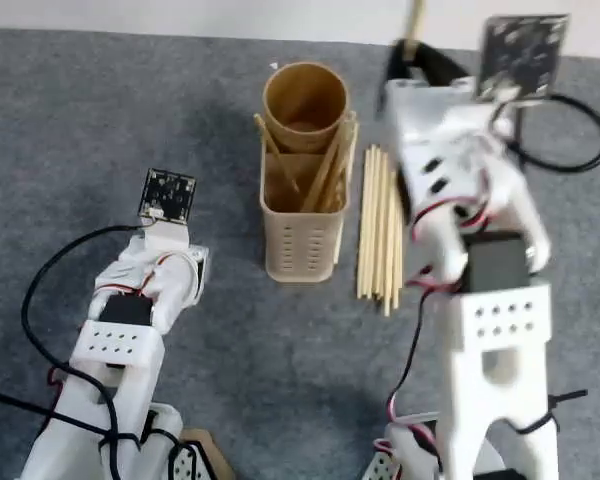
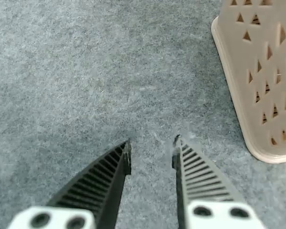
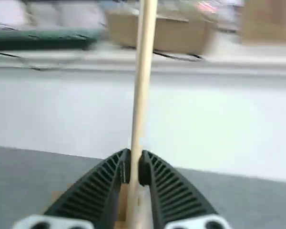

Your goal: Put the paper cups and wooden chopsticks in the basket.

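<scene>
The right gripper point(image 3: 135, 157) is squeezed tight on one wooden chopstick point(image 3: 143, 71). The stick runs up and down between the fingertips, crosswise to them. It is over by the far right corner of the basket point(image 1: 300, 250). More loose chopsticks point(image 1: 380, 230) lie flat on the grey mat point(image 1: 130, 120), just beside the basket's right wall, all pointing from near to far. A paper cup point(image 1: 305, 100) sits in the basket's far end, mouth up, with a few leaning sticks point(image 1: 325, 170) beside it. The left gripper point(image 2: 151, 143) is spread apart, holding nothing, low over the mat near the basket.
</scene>
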Motion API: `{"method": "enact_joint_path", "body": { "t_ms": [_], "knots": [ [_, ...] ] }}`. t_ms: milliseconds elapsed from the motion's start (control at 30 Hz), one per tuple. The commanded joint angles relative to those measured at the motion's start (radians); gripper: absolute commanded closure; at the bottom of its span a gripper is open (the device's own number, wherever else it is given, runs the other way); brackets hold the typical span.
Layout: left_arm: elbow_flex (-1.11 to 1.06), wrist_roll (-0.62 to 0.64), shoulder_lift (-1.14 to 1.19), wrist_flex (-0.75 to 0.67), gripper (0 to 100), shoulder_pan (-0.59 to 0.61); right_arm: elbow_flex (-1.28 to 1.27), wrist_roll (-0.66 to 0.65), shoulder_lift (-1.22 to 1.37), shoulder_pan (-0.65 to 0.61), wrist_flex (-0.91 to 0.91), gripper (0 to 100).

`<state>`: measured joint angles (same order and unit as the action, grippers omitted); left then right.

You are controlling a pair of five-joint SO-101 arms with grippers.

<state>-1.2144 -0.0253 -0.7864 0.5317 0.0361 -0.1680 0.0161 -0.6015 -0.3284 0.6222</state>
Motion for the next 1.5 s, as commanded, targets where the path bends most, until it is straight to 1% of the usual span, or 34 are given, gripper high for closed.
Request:
{"method": "enact_joint_path", "body": {
  "t_ms": [0, 167, 267, 333, 433, 600, 667, 733, 833, 900, 967, 1033, 1100, 1233, 1300, 1367, 1467],
  "knots": [
    [0.004, -0.009, -0.016, -0.017, 83, -0.015, -0.119, 0.011, -0.062, -0.091, -0.15, 99.4],
    [0.004, -0.009, -0.016, -0.017, 83, -0.015, -0.443, 0.006, -0.096, -0.13, -0.447, 99.4],
    [0.004, -0.009, -0.016, -0.017, 83, -0.015, -0.591, 0.005, -0.107, -0.13, -0.552, 99.4],
    [0.004, -0.009, -0.016, -0.017, 83, -0.015, -0.65, 0.0, -0.107, -0.125, -0.564, 99.0],
    [0.004, -0.009, -0.016, -0.017, 83, -0.015, -0.654, -0.041, -0.108, -0.128, -0.541, 97.1],
    [0.004, -0.009, -0.016, -0.017, 83, -0.015, -0.656, -0.041, -0.108, -0.128, -0.538, 80.7],
    [0.004, -0.009, -0.016, -0.017, 83, -0.015, -0.651, -0.041, -0.108, -0.125, -0.532, 78.9],
    [0.004, -0.009, -0.016, -0.017, 83, -0.015, -0.625, -0.041, -0.128, -0.125, -0.489, 78.9],
    [0.004, -0.009, -0.016, -0.017, 83, -0.015, -0.549, -0.043, -0.197, -0.124, -0.355, 78.9],
    [0.004, -0.009, -0.016, -0.017, 83, -0.015, -0.456, -0.043, -0.252, -0.12, -0.22, 78.9],
    [0.004, -0.009, -0.016, -0.017, 83, -0.015, -0.332, -0.043, -0.285, -0.084, -0.05, 78.9],
    [0.004, -0.009, -0.016, -0.017, 83, -0.015, -0.193, -0.043, -0.283, -0.025, 0.119, 78.9],
    [0.004, -0.009, -0.016, -0.017, 83, -0.015, -0.064, -0.049, -0.251, 0.065, 0.257, 78.9],
    [-0.004, -0.009, -0.016, -0.018, 83, -0.022, 0.117, -0.118, -0.117, 0.22, 0.449, 78.9],
    [-0.005, -0.009, -0.016, -0.018, 83, -0.038, 0.12, -0.166, -0.033, 0.26, 0.512, 78.9],
    [-0.005, -0.009, -0.016, -0.017, 83, -0.036, 0.096, -0.219, 0.064, 0.271, 0.55, 78.9],
    [-0.005, -0.009, -0.016, -0.017, 83, -0.03, 0.01, -0.236, 0.202, 0.282, 0.521, 78.9]
  ]
}}
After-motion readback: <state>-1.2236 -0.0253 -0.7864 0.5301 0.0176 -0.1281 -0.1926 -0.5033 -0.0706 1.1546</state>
